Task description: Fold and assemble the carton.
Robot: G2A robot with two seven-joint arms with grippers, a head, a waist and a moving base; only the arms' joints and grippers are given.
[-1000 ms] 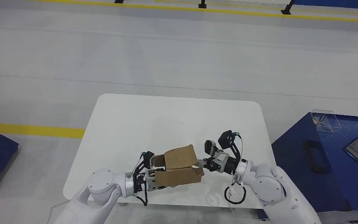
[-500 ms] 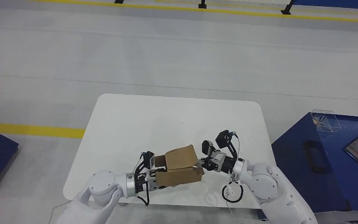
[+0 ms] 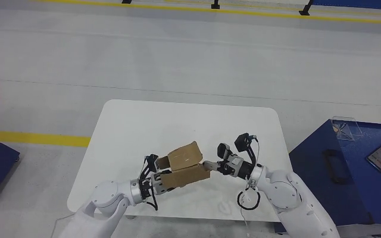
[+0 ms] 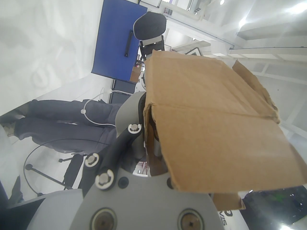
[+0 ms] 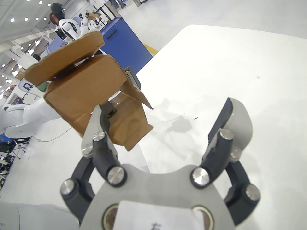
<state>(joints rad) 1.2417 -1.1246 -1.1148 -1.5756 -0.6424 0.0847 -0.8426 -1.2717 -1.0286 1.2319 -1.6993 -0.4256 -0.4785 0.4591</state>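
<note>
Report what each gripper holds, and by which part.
The left gripper holds the carton by the wall at its open end; the right gripper is open, holding nothing.

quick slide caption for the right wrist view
Open right claw beside a loose flap of the partly folded carton, over the white table.

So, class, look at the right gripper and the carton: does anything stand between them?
Nothing visible does. The right gripper is open, one finger right at an end flap of the carton, bare table behind. The left gripper holds the carton's far end.
</note>
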